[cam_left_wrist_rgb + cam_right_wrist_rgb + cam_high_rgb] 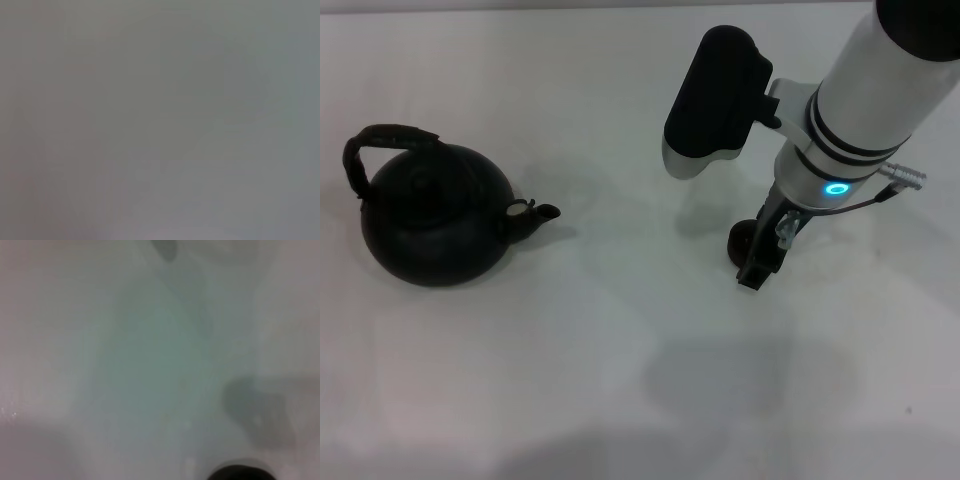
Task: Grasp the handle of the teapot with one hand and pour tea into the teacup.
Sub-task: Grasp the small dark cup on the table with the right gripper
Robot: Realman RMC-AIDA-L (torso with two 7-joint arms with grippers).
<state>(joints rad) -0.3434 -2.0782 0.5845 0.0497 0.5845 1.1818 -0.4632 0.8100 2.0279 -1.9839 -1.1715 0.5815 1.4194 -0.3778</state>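
Note:
The black teapot stands on the white table at the left, its spout pointing right. Its dark arched handle loops over the lid and nothing touches it. The small dark teacup sits right of centre, partly hidden behind my right gripper, which reaches down right beside it. In the right wrist view a dark round rim, probably the teacup, shows at the picture's edge. My left gripper is out of view, and the left wrist view shows only plain grey.
The white table surface spreads between the teapot and the teacup. The right arm's black wrist housing hangs above the table behind the cup.

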